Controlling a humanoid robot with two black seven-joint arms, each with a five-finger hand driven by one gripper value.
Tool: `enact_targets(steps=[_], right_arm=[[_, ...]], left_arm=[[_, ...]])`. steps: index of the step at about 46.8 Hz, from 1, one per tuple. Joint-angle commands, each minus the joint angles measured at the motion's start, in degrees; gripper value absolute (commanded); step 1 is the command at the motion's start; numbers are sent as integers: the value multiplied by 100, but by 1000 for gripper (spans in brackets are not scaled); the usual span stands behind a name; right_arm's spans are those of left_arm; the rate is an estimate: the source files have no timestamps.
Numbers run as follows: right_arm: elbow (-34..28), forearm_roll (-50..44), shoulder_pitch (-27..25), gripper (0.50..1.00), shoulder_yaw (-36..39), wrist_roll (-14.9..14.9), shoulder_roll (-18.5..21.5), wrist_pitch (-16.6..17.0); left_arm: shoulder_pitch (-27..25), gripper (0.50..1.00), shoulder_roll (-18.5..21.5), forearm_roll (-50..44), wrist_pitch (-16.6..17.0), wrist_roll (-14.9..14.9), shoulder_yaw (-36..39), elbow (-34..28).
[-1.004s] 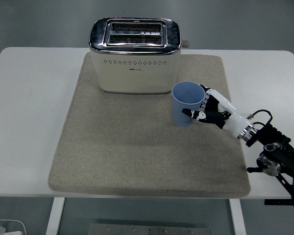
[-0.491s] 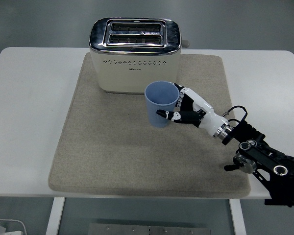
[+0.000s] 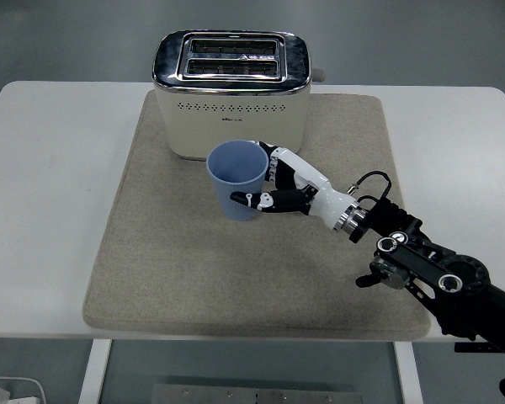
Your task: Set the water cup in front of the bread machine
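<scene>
White table (image 3: 50, 210), grey mat (image 3: 168, 261): right hand (image 3: 290, 187) grips the cup (image 3: 236, 179) before the toaster (image 3: 231, 93); setting down and release remain.

Light blue cup (image 3: 236, 178); cream toaster (image 3: 231, 94), chrome top, dotted row; beige-grey speckled mat (image 3: 185, 269); white worktop (image 3: 50, 168); robot hand (image 3: 288, 185) white and black.

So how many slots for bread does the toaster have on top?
2. Both slots run side by side across the shiny top of the toaster at the back of the mat: one nearer the far edge, one nearer the blue cup. None seem hidden.
</scene>
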Motion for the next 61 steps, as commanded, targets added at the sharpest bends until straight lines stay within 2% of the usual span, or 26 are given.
enact_targets(steps=[1, 26, 40, 61], right_arm=[[-15, 0, 64, 670, -47, -1, 11, -71], [-683, 0, 372, 674, -187, -1, 494, -80], [-999, 0, 477, 678, -302, -1, 512, -88], [-1105, -9, 486, 678, -381, -1, 512, -150]], left_arm=[[-1, 1000, 0, -1, 0, 0, 0, 0], [-1, 1000, 0, -1, 0, 0, 0, 0], [-1, 1000, 0, -1, 0, 0, 0, 0], [-1, 1000, 0, -1, 0, 0, 0, 9]])
